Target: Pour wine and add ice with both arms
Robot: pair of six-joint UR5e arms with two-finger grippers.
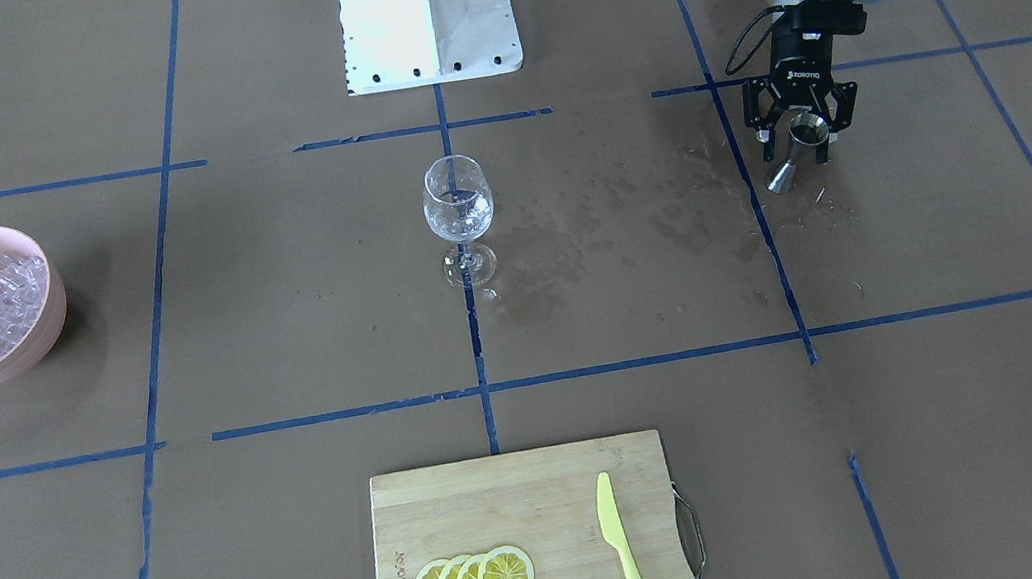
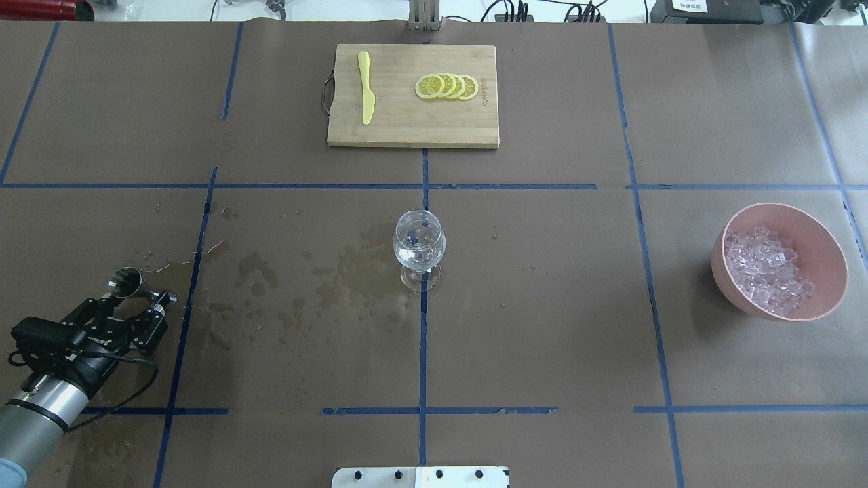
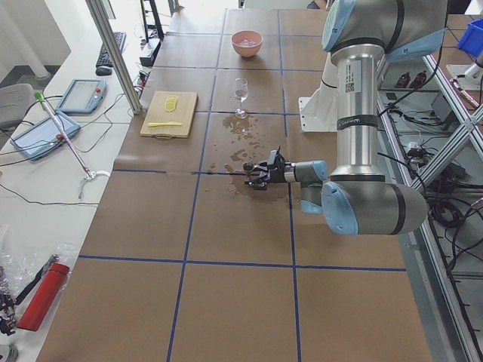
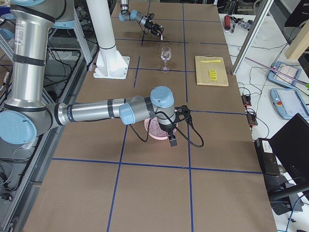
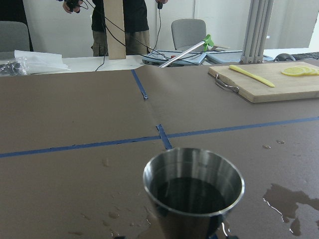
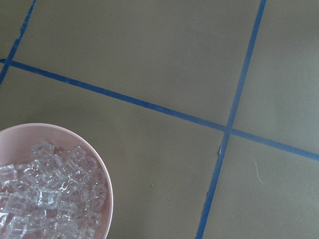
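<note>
Overhead view, clock dirs taken from the glass (image 2: 420, 247). It stands upright at table centre on a tape line, w/ a little clear liquid in it.

The ice (image 2: 766, 268) is a heap of clear cubes inside the pink bowl (image 2: 824, 244), at 3 o'clock and well apart from the glass. In the right wrist view the bowl sits in the 7 o'clock corner, cubes piled in it; no fingers show there. The right gripper (image 4: 172, 137) shows only in the right side view, hanging over the bowl at the end of the right arm (image 4: 91, 113). Whether it is spread or closed can't be told.

The left arm (image 2: 41, 407) comes in from 8 o'clock. The left gripper (image 2: 140, 295) is low over the table, jaws part open, one finger on each side of the jigger (image 2: 126, 280). The jigger is upright, approx 9 o'clock of the glass and well apart from it. Whether the pads touch it can't be told. In the left wrist view the jigger cup looks dark inside.

Wet patches (image 2: 339, 271) lie between jigger & glass, the nearest just beside the glass foot.

The board (image 2: 407, 129) is at 12 o'clock, near the far table edge. On it are a yellow knife (image 2: 366, 88) toward the board's 9 o'clock side and four overlapped lemon slices (image 2: 447, 86) toward 3 o'clock.
</note>
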